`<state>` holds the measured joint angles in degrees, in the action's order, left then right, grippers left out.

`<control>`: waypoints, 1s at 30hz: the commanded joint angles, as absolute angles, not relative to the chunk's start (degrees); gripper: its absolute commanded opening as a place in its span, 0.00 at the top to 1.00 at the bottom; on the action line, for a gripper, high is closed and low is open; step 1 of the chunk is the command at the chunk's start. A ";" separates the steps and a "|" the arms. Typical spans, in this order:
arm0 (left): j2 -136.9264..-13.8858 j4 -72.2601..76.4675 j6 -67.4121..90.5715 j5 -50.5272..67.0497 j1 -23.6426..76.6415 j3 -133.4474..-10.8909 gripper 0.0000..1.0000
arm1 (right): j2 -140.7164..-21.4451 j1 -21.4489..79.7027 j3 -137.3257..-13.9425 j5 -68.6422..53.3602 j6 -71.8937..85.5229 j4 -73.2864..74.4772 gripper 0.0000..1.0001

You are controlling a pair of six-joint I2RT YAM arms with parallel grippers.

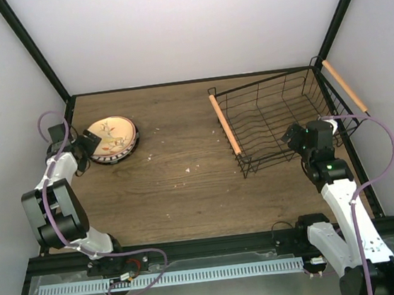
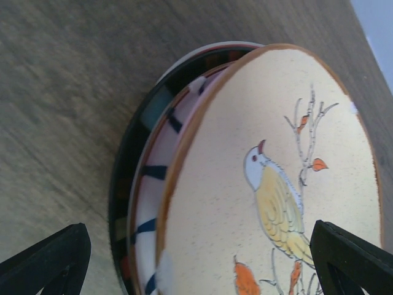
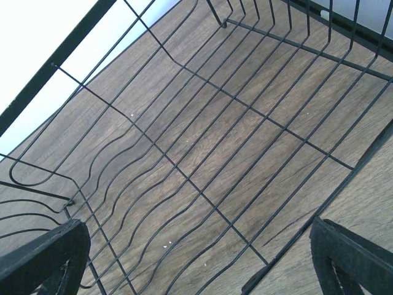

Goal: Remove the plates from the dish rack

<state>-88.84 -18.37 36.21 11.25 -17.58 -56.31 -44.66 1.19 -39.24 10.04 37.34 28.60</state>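
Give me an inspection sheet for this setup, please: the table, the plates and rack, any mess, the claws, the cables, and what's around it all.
Surface: brown wood-grain table.
Job's things: plates stacked at the far left, a bird-patterned one on top and a striped one beneath; dish rack at the right, with no plates seen in it.
Clutter: a few pale crumbs mid-table.
Grippers: left gripper open, at the plate stack; right gripper open, over the rack's wire floor.
Cables: a purple cable loops along each arm.
Surroundings: plain pale walls and black frame posts in the corners.
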 commanded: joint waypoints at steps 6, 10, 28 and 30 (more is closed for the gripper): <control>-84.70 -19.43 37.62 9.11 -18.15 -54.90 0.00 | -44.30 0.97 -38.93 9.95 37.79 27.71 0.00; -82.90 -18.25 38.99 11.49 -18.17 -55.03 0.00 | -44.35 0.97 -38.93 9.80 37.82 27.48 0.00; -80.07 -12.92 37.51 20.65 -17.67 -56.40 0.00 | -44.26 0.97 -38.51 8.44 37.71 26.88 0.00; -79.98 -12.60 37.44 21.08 -17.71 -55.66 0.00 | -44.33 0.97 -38.57 8.19 37.71 26.95 0.00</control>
